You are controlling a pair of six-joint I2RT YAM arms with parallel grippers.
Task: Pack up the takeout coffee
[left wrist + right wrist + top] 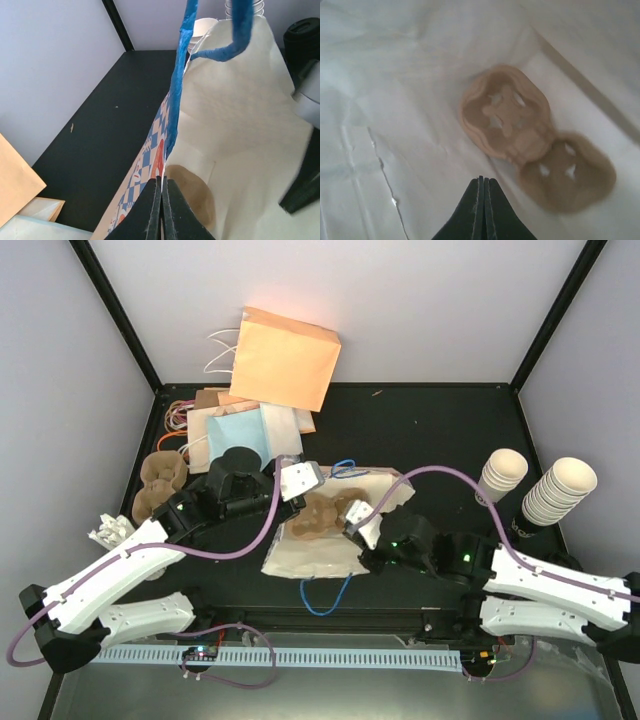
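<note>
Left claw point(161, 181) clenched on checked bag point(240, 115) rim (right claw point(481, 179) clenched, empty)

Cream paper cup point(503, 468) upright atop stack point(494, 487)

Blue-and-white checked paper bag point(145, 160), blue handles point(177, 90), brown cup carrier point(507, 117), orange bag point(285, 358), black table point(430, 430)

The bag point(320, 550) lies at the middle of the table point(430, 430), with a carrier point(325, 512) inside it. At its 3 o'clock, near the table's right edge, stand two cup stacks point(500, 475) side by side. At its 11 o'clock lies a bag pile point(235, 425). Behind the pile, at 12 o'clock, a tall bag point(285, 358) stands against the back wall. A carrier stack point(160, 485) sits at 9 o'clock, by the left edge.
</note>
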